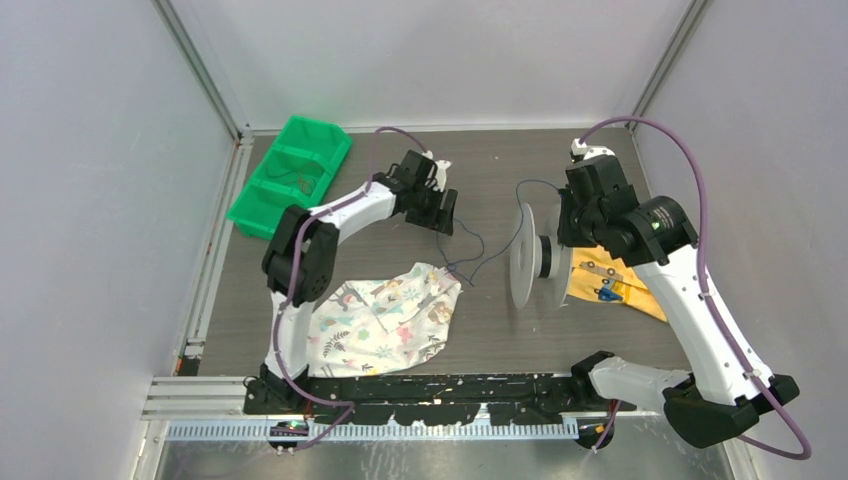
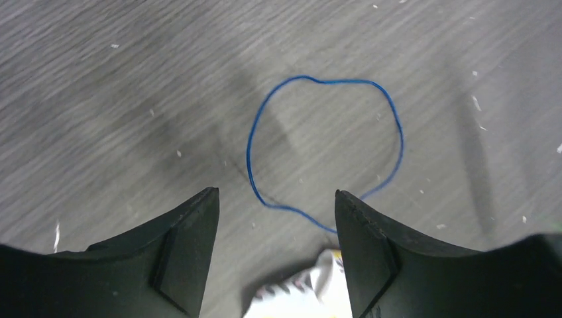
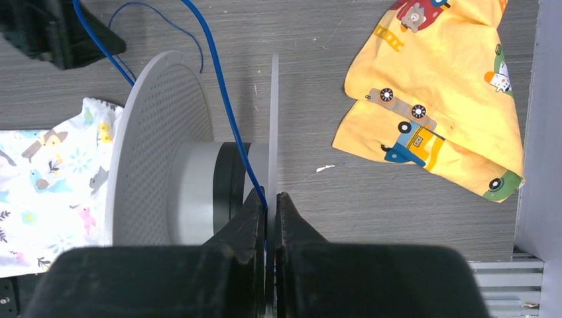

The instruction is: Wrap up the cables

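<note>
The pale grey two-disc spool (image 1: 530, 262) is held up off the table, with a smooth black band round its hub (image 3: 228, 179). The thin blue cable (image 1: 498, 247) runs from the spool in loose loops across the table toward the left arm. My right gripper (image 3: 270, 197) is shut on the rim of the spool's thin right disc, and the cable (image 3: 225, 99) passes between the fingers too. My left gripper (image 2: 275, 199) is open and empty, just above the table. A loop of the cable (image 2: 250, 146) lies just beyond its fingertips.
A green divided bin (image 1: 290, 175) sits at the back left. A white patterned cloth (image 1: 390, 320) lies front centre, its corner under the left gripper (image 2: 311, 291). A yellow printed cloth (image 3: 431, 99) lies right of the spool. A black rail runs along the near edge.
</note>
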Robot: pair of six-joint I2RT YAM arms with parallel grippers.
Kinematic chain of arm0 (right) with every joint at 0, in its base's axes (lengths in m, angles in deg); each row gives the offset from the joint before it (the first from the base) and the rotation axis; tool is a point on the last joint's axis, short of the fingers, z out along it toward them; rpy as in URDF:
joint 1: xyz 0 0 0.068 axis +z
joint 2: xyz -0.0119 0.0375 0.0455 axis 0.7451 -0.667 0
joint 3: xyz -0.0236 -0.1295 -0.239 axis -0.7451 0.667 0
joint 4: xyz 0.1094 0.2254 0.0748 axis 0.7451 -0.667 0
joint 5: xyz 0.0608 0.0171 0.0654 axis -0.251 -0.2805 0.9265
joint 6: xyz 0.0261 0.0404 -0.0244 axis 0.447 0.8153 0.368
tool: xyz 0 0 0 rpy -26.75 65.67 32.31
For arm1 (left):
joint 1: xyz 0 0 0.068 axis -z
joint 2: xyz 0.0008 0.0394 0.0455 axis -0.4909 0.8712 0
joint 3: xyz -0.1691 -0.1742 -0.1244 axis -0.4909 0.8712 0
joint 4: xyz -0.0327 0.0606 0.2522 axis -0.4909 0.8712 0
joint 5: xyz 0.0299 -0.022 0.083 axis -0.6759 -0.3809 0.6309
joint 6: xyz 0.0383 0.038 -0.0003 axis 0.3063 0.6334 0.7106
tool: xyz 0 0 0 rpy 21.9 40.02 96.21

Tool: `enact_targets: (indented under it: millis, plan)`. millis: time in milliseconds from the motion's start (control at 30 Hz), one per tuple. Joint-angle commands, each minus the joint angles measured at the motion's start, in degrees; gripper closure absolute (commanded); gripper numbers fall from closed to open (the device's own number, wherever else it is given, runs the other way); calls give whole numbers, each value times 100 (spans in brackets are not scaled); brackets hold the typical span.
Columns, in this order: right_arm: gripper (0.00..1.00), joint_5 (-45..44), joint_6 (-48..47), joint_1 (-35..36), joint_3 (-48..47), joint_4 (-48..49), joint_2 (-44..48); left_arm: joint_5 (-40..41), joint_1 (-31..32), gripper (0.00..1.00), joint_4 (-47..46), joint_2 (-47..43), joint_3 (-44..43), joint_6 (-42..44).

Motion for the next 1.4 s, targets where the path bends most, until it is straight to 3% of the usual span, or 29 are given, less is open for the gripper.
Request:
enact_targets:
  millis: [0,133,233,400,467,500,633,800,933,1100,1367]
  plan:
    - [99,31,175,16,-71,433,243,22,105,35,-161,418,-595,191]
    - [99,39,197,17,-45,446,257,100,135,37,-291,587,-687,36]
    - [99,40,206,15,-36,484,282,164,137,44,-244,728,-739,62]
    - [99,-85,257,19,1,568,322,-15,121,78,-64,861,-835,161]
    - [99,-138,264,22,31,626,328,-201,92,96,246,896,-1041,293]
    - [99,-167,274,18,30,652,325,-174,43,99,437,860,-1128,354]
    - [99,-318,264,16,63,665,323,-137,-442,100,753,96,-1199,79]
    - [99,-222,201,17,113,657,353,-29,-1399,100,524,-1403,-684,-739]
    - [99,-117,161,15,71,639,409,-512,-2079,100,497,-1599,-668,-1007]
    - [99,-131,163,15,-277,618,447,-151,-2185,100,842,-1549,-674,-715]
    - [99,-379,-53,12,-1051,874,-292,-781,-2136,100,1772,-2147,-263,-382]
